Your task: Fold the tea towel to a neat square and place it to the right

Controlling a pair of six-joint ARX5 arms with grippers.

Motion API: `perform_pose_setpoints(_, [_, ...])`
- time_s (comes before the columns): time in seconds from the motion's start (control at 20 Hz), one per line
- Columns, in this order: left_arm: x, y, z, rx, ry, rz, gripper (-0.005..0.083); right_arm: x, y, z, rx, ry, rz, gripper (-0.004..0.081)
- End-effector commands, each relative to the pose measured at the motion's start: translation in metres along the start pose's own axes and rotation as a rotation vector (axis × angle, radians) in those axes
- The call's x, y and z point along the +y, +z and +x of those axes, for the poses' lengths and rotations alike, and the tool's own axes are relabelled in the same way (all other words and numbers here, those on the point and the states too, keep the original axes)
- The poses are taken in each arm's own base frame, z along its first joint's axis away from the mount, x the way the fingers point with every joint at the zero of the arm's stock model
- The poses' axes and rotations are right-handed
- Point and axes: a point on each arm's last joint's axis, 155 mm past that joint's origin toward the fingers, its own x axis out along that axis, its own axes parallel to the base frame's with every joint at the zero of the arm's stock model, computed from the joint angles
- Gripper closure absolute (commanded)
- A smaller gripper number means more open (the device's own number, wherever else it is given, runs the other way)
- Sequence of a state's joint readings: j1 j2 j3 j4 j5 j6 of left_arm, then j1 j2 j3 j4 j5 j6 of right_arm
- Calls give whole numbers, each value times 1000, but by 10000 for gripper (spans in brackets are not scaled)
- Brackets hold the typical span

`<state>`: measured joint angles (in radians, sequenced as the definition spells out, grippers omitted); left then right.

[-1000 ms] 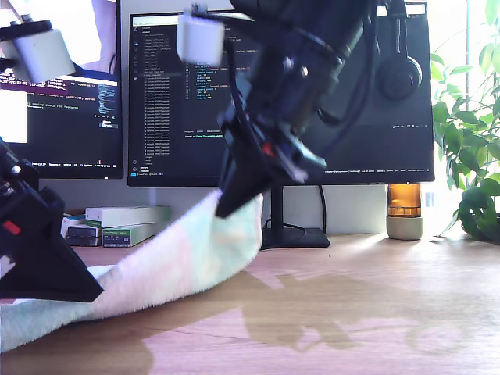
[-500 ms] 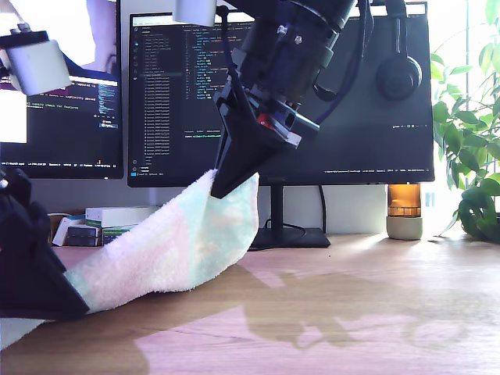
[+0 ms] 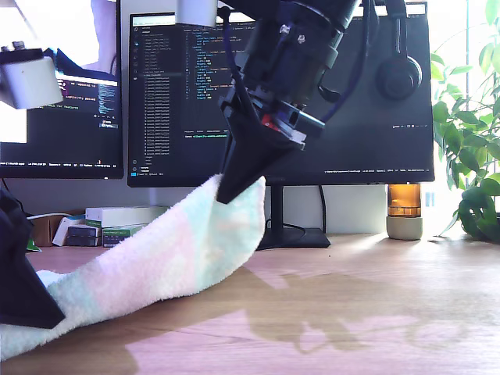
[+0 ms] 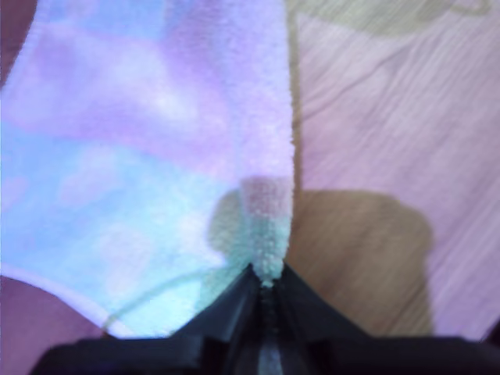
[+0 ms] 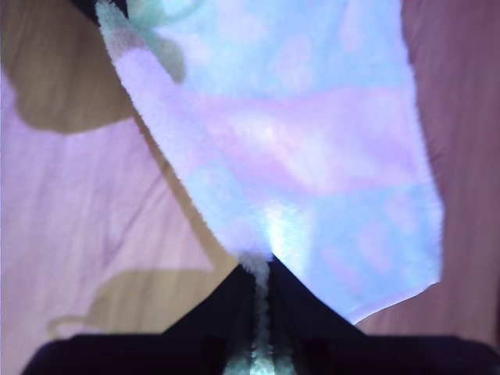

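Note:
The tea towel (image 3: 164,258), white and fluffy with pale tints, slopes from the desk up to a raised corner. In the exterior view one arm's black gripper (image 3: 234,186) pinches that raised corner in front of the monitor. Another black gripper (image 3: 23,293) holds the towel low at the exterior view's left. My first gripper (image 4: 267,287) is shut on a towel (image 4: 141,156) edge. My second gripper (image 5: 256,269) is shut on another corner of the towel (image 5: 312,141). The wrist views do not settle which arm is which.
A wooden desk (image 3: 351,297) stretches toward the exterior view's right. Behind stand two monitors, a stand base (image 3: 293,236), small boxes (image 3: 117,220), an amber jar (image 3: 404,211), hanging headphones (image 3: 398,70) and a leafy plant (image 3: 469,156).
The raised gripper lifted the towel corner a little higher. The low gripper drew back toward the exterior view's left, stretching the towel between them.

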<state>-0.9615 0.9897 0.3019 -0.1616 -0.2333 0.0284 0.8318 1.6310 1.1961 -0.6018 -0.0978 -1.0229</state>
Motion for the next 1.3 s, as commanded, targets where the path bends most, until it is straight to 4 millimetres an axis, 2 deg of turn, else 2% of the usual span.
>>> perform_pose_setpoints(0.0, [-11, 19, -5, -40, -62, -11, 793, 6, -7, 3, 19, 35, 19, 783])
perform_pose_setpoints(0.15, [-34, 38, -18, -38, -206, -16, 793, 19, -28, 0, 75, 104, 59, 783])
perform_pose_setpoints(0.25, [-42, 43, -29, -11, -264, -12, 793, 28, -42, -3, 111, 150, 117, 783])
perform_pose_setpoints(0.6, [-79, 32, -47, 72, -484, -70, 793, 74, -74, -24, 186, 372, 228, 783])
perform_pose_setpoints(0.8, [-110, 39, -66, 59, -662, -94, 793, 89, -86, -35, 216, 447, 283, 783])
perform_pose_setpoints(0.9, [-126, 38, -77, 75, -748, -104, 793, 93, -85, -37, 212, 469, 292, 782])
perform_pose_setpoints(1.05, [-122, 38, -73, 73, -717, -101, 793, 81, -76, -29, 156, 422, 273, 782])
perform_pose_setpoints(1.25, [-92, 45, -62, 76, -581, -148, 793, 54, -71, -18, 120, 311, 247, 783])
